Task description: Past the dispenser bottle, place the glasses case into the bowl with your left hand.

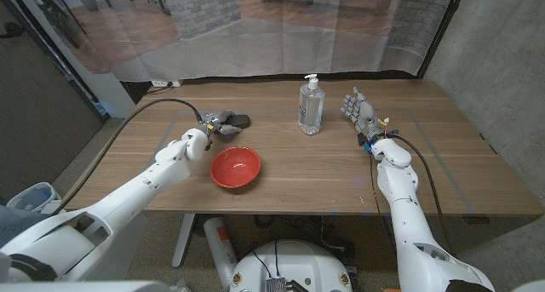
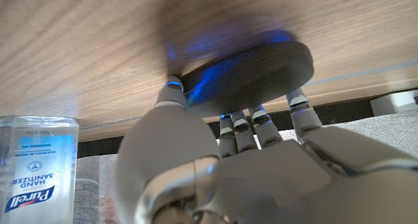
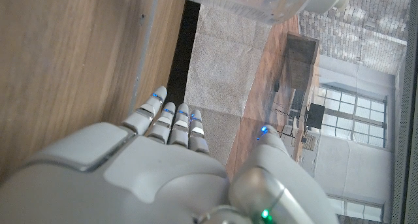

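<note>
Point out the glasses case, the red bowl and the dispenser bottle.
glasses case (image 1: 238,120), head view: its dark end beyond the left hand's fingers.
red bowl (image 1: 235,168), head view: the middle of its inside.
dispenser bottle (image 1: 311,111), head view: the middle of its clear body.

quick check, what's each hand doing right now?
Left hand: fingers and thumb around the glasses case on the table; a firm grip cannot be told.
Right hand: open, holding nothing, fingers apart.
</note>
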Available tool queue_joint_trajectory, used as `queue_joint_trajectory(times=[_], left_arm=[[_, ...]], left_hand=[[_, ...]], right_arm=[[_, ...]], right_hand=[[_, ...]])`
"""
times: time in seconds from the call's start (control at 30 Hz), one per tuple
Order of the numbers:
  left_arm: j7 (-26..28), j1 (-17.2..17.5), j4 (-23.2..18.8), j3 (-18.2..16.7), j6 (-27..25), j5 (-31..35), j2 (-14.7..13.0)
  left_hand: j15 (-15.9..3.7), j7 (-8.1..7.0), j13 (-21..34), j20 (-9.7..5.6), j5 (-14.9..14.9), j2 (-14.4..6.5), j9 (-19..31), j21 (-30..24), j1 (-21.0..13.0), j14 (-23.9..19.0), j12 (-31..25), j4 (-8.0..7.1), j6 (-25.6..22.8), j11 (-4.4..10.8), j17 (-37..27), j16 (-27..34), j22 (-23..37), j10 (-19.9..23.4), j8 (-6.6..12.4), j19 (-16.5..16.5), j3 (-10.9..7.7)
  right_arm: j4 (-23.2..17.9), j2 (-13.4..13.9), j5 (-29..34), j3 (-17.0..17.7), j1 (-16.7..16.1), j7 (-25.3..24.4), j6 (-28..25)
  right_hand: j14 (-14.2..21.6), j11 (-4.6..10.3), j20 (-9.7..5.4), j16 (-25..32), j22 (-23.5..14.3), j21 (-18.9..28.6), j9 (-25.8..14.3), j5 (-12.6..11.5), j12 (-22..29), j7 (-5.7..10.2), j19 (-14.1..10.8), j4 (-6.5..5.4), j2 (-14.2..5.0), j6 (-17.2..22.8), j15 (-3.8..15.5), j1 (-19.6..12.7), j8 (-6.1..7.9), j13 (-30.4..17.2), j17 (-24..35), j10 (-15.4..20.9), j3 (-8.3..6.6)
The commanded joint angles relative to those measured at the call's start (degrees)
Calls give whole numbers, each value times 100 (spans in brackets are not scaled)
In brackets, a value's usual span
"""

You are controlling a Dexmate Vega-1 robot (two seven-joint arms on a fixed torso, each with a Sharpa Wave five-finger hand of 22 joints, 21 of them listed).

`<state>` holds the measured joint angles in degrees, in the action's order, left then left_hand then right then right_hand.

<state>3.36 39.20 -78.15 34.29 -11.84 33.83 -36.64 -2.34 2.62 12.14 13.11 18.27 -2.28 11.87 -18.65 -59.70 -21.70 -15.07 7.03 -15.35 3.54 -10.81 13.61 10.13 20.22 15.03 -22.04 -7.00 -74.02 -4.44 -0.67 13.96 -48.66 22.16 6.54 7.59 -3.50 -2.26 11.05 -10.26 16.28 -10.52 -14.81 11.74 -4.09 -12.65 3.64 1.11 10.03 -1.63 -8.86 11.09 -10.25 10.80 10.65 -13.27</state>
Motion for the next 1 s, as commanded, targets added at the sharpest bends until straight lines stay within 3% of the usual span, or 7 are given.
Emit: queue_joint_trajectory(times=[0.03,0.3,0.4,1.0], left_arm=[[14,47,-35,-62,-64,-125,41],[1,62,-101,-123,-75,-225,58],[4,69,-146,-144,-50,-256,54],[-32,226,-738,-359,-297,-311,-8]], left_hand=[[-27,16,26,-305,-158,-187,40,-56,-382,-258,-31,245,-146,16,-26,57,6,169,40,-1283,-397],[-59,142,55,-622,-450,-412,94,-94,-926,-531,-5,268,-271,-50,-51,62,0,293,65,-1641,-677],[-61,154,63,-676,-514,-444,108,-96,-1031,-570,-14,266,-315,-71,-58,53,-4,360,78,-1712,-733],[-57,180,81,-730,-649,-488,139,-74,-1147,-722,-13,210,-416,-95,-73,57,-8,456,105,-1807,-809]], right_arm=[[32,-8,-24,11,25,45,5],[-9,-5,-21,16,11,54,-2],[-63,0,-12,12,-10,47,-9],[-201,12,-65,-10,-94,49,28]], right_hand=[[51,-25,-55,7,-28,-4,-24,8,3,1,-54,12,-55,32,12,-12,14,-16,8,33,-15],[52,-35,-54,5,-29,-16,-24,12,3,6,-60,15,-56,33,12,-11,14,-16,9,33,-11],[55,-38,-53,6,-29,-20,-24,13,2,7,-63,16,-57,30,6,-12,12,-16,9,30,-9],[72,-20,-56,8,-30,-44,-24,19,3,-4,-89,24,-65,35,15,-17,14,-16,9,34,-1]])
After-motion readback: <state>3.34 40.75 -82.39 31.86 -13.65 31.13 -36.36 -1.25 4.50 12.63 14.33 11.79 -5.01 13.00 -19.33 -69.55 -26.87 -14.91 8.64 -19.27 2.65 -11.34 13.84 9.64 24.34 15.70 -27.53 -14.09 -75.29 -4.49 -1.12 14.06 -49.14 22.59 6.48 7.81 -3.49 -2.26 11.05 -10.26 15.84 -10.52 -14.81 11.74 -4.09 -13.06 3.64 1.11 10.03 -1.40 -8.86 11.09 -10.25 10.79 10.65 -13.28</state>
